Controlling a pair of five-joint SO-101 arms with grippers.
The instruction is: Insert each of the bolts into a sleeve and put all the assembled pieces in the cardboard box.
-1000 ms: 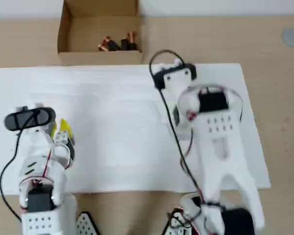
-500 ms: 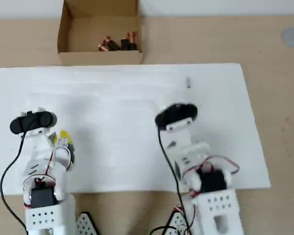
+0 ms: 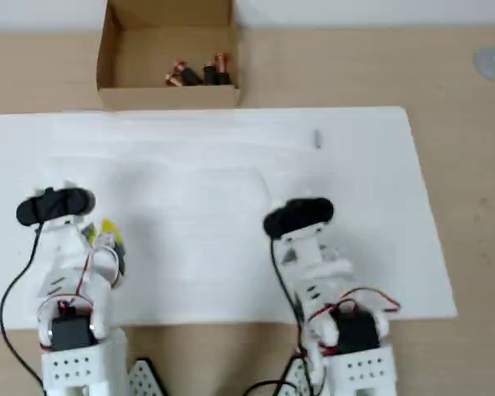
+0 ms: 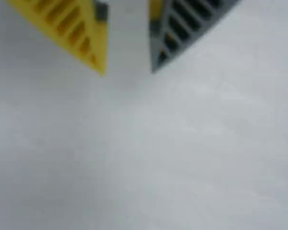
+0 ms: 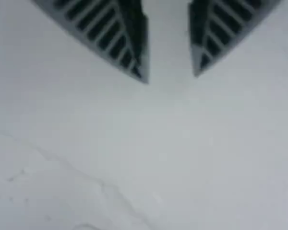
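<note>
Fingers (image 4: 79, 31) of the left gripper (image 4: 128, 71) stand apart and hold nothing, poised just above the white sheet (image 3: 190, 206). The right gripper (image 5: 170, 76) likewise gapes, empty, over the same sheet. Copper-coloured assembled pieces (image 3: 200, 73) lie in the cardboard box (image 3: 107, 58) at the far side of the table (image 3: 466, 165). One small grey piece (image 3: 317, 139), too small to tell bolt from sleeve, lies on the sheet's far part, ahead of the right arm. If it is a leftover part, the right gripper should probably come down squarely over it, straddle it and close gently so that it does not roll away.
</note>
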